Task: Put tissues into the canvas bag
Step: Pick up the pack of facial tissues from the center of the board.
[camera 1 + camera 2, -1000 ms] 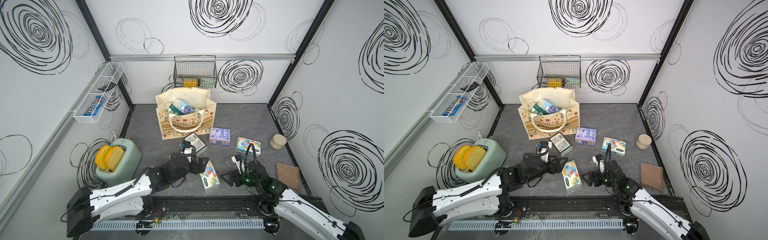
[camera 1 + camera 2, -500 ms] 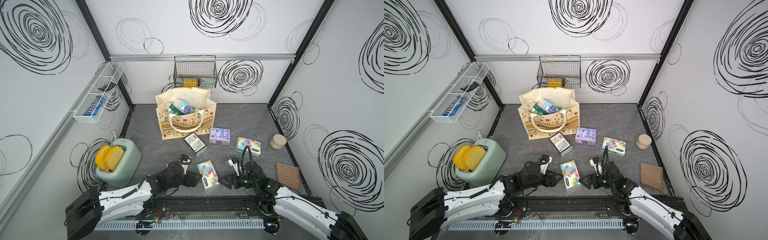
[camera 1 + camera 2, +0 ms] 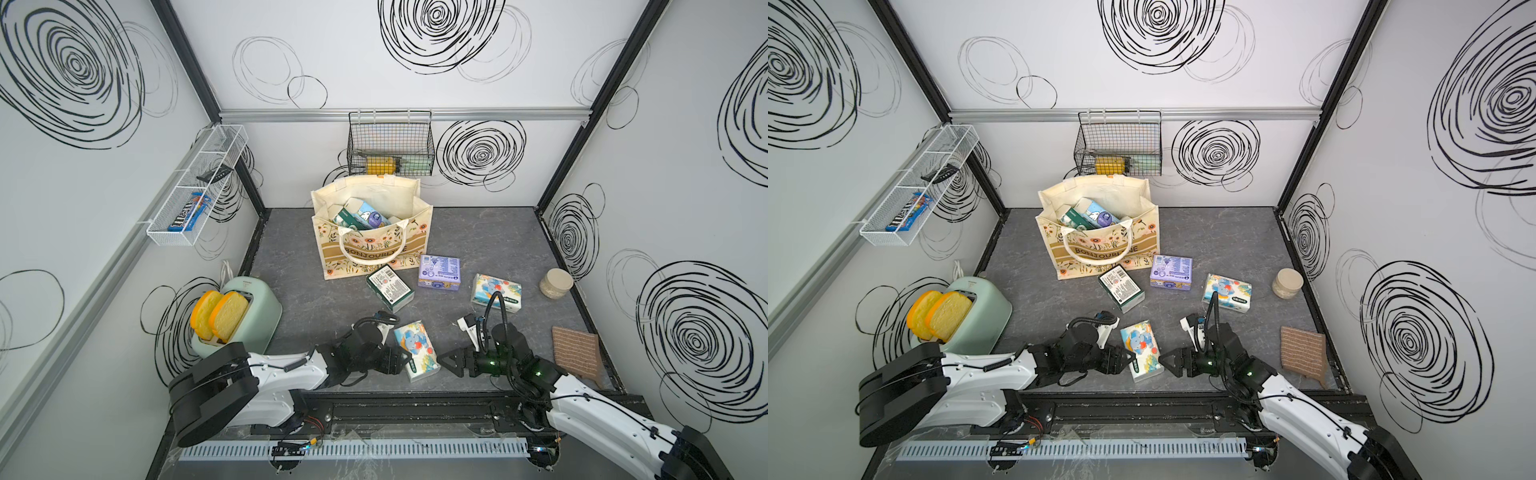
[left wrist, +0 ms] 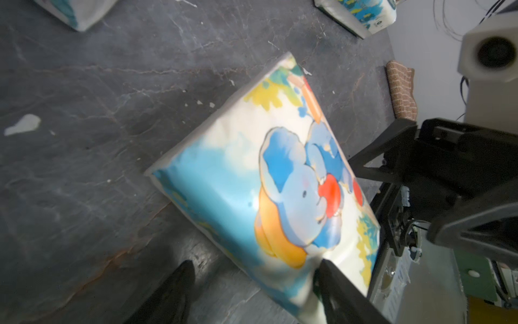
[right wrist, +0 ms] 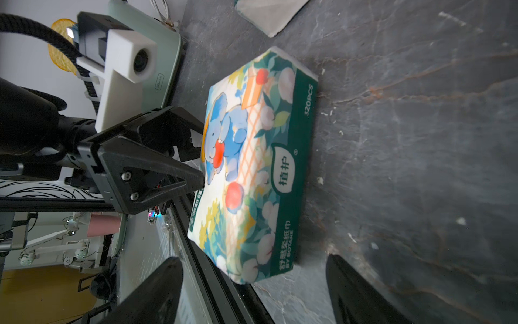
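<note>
An elephant-print tissues pack lies flat near the front edge, between the two grippers. My left gripper is open at its left side. The pack's near corner sits between the jaws, and one finger touches it. My right gripper is open, a little short of the pack's right end. The canvas bag stands at the back with tissues inside. On the floor in front of it lie a dark green pack, a purple one and another elephant pack.
A green toaster stands at the left, a beige jar and a brown cloth at the right. A black wire basket hangs on the back wall and a white wire shelf on the left wall. The front rail runs just in front of both grippers.
My left gripper drew back from the dark green pack to the front pack's left side, and its jaws narrowed. The right gripper moved slightly closer to the pack.
</note>
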### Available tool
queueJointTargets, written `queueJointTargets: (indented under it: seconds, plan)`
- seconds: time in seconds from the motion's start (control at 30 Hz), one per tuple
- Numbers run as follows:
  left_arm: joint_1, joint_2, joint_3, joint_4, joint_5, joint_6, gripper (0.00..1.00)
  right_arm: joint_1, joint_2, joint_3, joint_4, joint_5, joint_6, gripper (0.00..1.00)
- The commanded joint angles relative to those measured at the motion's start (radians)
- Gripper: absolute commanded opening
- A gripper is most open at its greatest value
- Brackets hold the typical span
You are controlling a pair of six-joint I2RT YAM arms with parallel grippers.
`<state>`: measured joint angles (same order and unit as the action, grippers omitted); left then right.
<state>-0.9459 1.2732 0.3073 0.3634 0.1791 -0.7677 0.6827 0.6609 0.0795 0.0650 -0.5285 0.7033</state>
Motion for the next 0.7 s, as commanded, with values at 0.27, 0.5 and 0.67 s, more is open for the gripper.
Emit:
queueJointTargets:
  seconds: [0.27, 0.5, 0.67]
  plan:
    - [0.074, 0.010, -0.026, 0.046, 0.060, 0.052, 0.36, -0.006, 0.050, -0.027, 0.068, -0.031, -0.005, 0.84]
    - [0.111, 0.008, -0.059, 0.062, 0.091, 0.067, 0.23, -0.007, 0.116, -0.048, 0.194, -0.086, 0.046, 0.85]
    - [0.118, 0.014, -0.075, 0.080, 0.094, 0.068, 0.23, -0.007, 0.155, -0.052, 0.259, -0.105, 0.101, 0.95]
